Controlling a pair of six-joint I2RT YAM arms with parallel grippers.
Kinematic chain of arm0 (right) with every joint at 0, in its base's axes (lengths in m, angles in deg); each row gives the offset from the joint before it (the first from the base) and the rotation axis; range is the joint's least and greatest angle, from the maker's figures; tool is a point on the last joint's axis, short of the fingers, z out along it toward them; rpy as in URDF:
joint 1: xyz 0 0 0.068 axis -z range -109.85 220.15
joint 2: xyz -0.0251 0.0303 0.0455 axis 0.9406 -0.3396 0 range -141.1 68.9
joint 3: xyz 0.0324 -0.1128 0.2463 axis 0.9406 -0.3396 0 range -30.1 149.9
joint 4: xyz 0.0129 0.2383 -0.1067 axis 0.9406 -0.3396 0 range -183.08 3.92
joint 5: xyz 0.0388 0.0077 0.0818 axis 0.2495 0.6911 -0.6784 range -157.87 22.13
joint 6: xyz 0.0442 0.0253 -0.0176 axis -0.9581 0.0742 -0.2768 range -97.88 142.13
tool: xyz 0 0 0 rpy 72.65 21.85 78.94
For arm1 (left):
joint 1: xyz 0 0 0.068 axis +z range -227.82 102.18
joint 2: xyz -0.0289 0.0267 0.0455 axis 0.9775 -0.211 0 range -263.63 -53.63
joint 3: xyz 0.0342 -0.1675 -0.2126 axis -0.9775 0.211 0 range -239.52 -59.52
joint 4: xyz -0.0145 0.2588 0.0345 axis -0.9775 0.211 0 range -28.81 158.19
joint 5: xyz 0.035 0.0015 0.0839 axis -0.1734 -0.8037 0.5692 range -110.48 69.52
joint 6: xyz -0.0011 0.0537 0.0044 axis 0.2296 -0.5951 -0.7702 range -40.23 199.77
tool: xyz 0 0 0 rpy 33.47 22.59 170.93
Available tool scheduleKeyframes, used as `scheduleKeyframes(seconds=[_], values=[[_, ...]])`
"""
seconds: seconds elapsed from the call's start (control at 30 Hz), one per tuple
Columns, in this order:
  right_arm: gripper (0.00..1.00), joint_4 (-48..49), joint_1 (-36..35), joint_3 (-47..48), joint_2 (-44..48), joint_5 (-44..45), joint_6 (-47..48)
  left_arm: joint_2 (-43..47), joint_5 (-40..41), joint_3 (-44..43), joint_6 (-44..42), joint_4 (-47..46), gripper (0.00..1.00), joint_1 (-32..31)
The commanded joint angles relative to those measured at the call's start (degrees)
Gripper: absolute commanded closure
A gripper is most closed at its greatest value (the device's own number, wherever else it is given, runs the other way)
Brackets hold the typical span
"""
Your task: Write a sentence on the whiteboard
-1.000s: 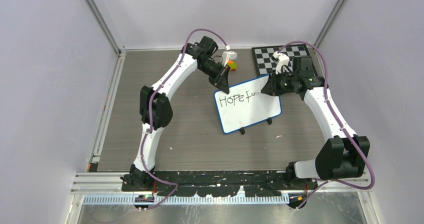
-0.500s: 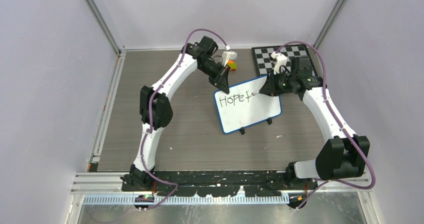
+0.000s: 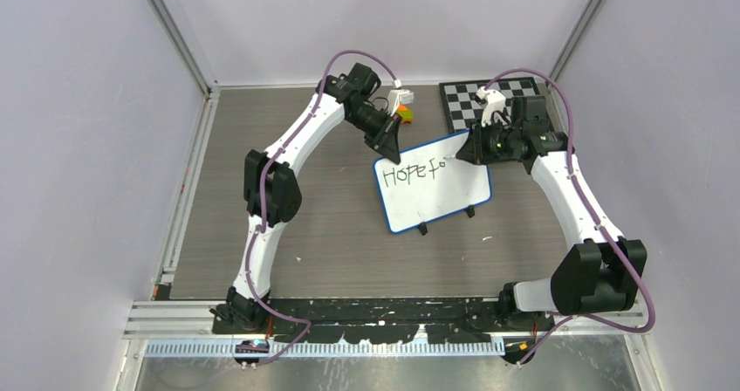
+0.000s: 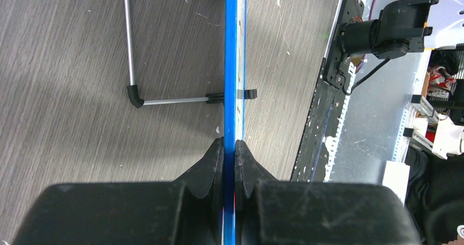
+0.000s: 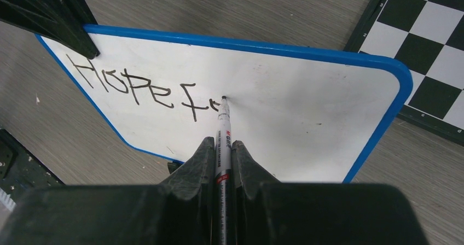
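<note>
A: Where do we have the board?

B: Right of the middle of the counter, propped leaning on its feet, with the checkerboard near its far right corner. Our left jaws pinch its far left corner, pressed on the blue rim from both sides. Our right jaws are clamped on the marker, whose tip touches the white face just right of the last stroke.

A: What could go wrong for us from here?

B: We hold the board at one corner only, so a hard push with the tip could swing or tip it, and the line would wander. With too light a press, the stroke would break. The marker could also slide back between the jaws under load. Our letters are large and the first row looks about half used, so a long sentence may run into the right rim.

A: What can we read?

B: "Hope f", then a small curl, perhaps the start of an "o" or an "r"; we cannot tell which. The marker carries small print and a red mark, too fine for us to read.
</note>
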Motion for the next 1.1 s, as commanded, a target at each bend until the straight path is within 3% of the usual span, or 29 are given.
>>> scheduleKeyframes(seconds=[0.0,0.53,1.07], values=[[1.00,1.61,0.19,1.67,-0.51,2.01,2.04,0.09,1.88,0.64,-0.01,0.88,1.00,-1.65],[1.00,0.50,0.41,-3.91,2.89,1.84,2.77,0.04,1.96,0.90,-0.08,0.86,1.00,-1.64],[1.00,1.34,2.11,2.98,-1.12,2.43,0.30,-0.05,2.05,1.01,-0.10,0.79,1.00,-1.60]])
